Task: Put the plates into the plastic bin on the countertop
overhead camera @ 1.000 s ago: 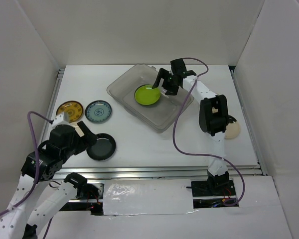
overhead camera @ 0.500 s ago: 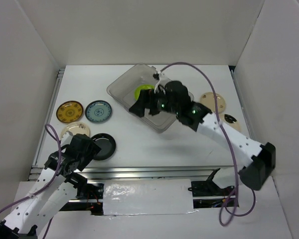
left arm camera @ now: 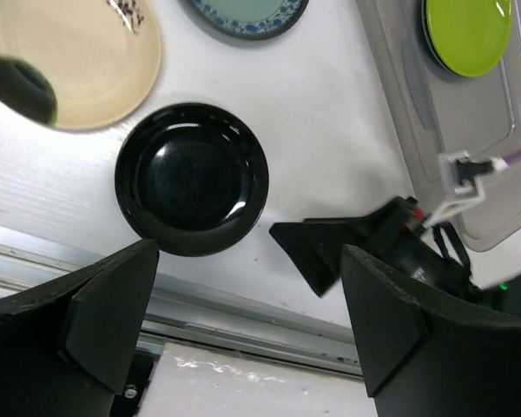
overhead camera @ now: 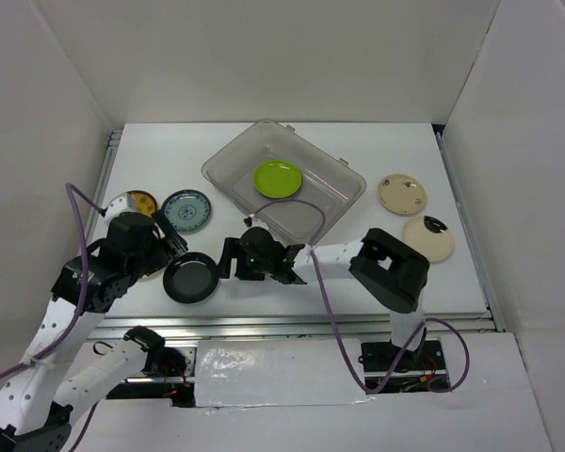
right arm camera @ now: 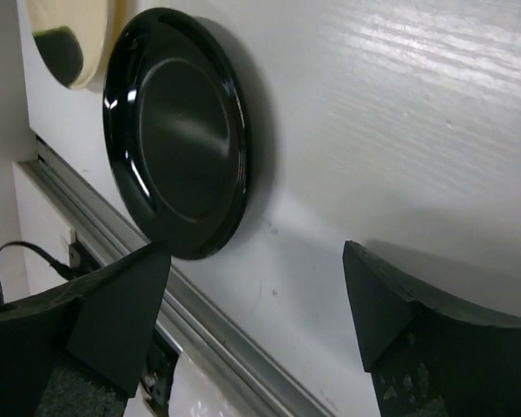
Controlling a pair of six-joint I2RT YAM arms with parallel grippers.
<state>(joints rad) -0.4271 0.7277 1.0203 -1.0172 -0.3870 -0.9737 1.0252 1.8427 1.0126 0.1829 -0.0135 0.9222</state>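
White countertop runs between blank white walls. On it the plastic bin sits at about 12 o'clock from the table's middle, with one lime green plate already inside.

My right claw is spread wide and grasps nothing. It sits low over the surface, and the black plate lies just ahead at about 10 o'clock in my wrist view, not yet touched. My left claw is also released, hanging by the same plate on the 10 o'clock side.

I judge the step in hand to be picking up this black plate. To do it well I should let only one claw commit, since both crowd the same spot and could knock together. The plate lies flat, so I would slip one finger under the near rim and the other over it, pinch firmly, then lift before swinging toward the bin at 1 o'clock. I would set it down beside the lime one, not drop it on top.

The plate is round, shallow and glossy black, with a raised lip that catches bright highlights. It is empty. That shine suggests a slick glaze, so a light pinch may slide off. It rests near the metal rail, at 8 o'clock on the table.
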